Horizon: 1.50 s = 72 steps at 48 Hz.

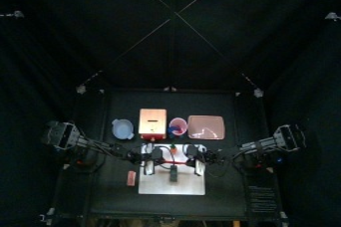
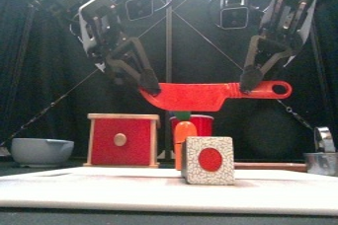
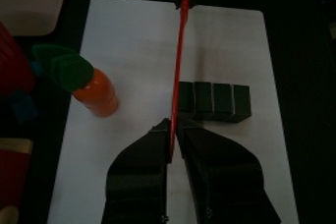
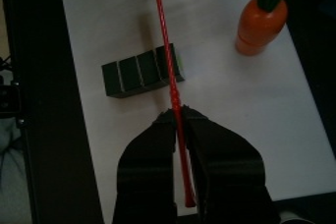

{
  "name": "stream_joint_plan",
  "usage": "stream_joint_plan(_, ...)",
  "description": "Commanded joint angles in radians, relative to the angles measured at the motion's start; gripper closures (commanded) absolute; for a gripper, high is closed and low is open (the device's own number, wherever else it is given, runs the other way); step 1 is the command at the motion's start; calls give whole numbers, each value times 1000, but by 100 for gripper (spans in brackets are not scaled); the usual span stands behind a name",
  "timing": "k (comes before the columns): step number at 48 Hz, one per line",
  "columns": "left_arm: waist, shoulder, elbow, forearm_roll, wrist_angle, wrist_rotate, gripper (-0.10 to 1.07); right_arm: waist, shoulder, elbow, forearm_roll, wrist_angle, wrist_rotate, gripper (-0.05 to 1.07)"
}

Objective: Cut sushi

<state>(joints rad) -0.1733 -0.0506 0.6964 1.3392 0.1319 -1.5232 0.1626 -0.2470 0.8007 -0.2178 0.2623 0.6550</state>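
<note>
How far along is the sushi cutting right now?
The sushi roll lies on the white cutting board and shows grooves across it, but whether it is cut through is unclear. In hand: the left end effector and right end effector together grip the red knife, held level above the roll. Left: lowering the blade. The toy carrot is untouched.

Both arms are matte black. In the front view the left arm and right arm show boxy link housings with pale glossy highlights on their edges. Each wrist view shows two broad black jaws tapering to blunt tips: left gripper, right gripper.
</note>
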Motion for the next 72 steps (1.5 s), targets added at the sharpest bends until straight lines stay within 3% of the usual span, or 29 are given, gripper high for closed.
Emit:
stream_joint_plan(1,-5,-18,-15,18,15,-2,46,2,2,-26,3,-5,3,80)
stream_joint_plan(20,-41,-6,-29,89,89,-5,46,3,18,-41,2,-5,3,80)
stream_joint_plan(42,-100,60,-34,25,92,-8,46,28,34,-41,37,-5,3,80)
stream_joint_plan(58,-101,127,-58,5,80,-8,46,26,84,-41,44,-3,3,80)
stream_joint_plan(72,-101,135,-57,-11,78,-8,46,25,87,-38,41,0,3,80)
